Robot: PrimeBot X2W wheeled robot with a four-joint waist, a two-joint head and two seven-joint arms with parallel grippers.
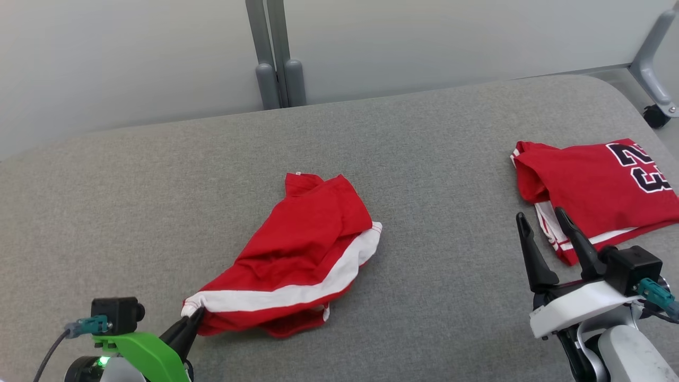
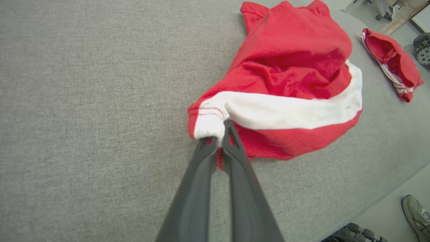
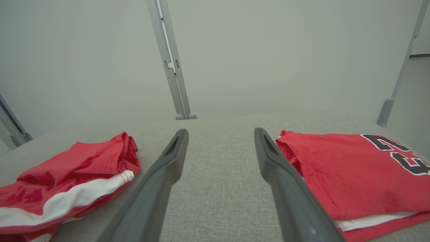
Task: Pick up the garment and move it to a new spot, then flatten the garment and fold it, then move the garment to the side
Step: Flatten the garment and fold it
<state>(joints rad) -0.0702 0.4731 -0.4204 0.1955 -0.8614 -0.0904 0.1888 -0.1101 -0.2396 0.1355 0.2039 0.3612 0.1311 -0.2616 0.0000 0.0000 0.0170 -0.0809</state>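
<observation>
Head camera looks down from above; 2 close wrist cameras share the garment [image 1: 307,244].

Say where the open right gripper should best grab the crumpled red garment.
Probably the white-striped corner on the right side of the garment, approached from the right: it juts out free at the edge, opposite the corner the left gripper pinches.

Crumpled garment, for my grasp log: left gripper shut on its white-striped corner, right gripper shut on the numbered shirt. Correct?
No: the right gripper is open, holding nothing, beside the numbered shirt, as the right wrist view shows. The left gripper is shut on the white-striped corner of the crumpled garment.
</observation>
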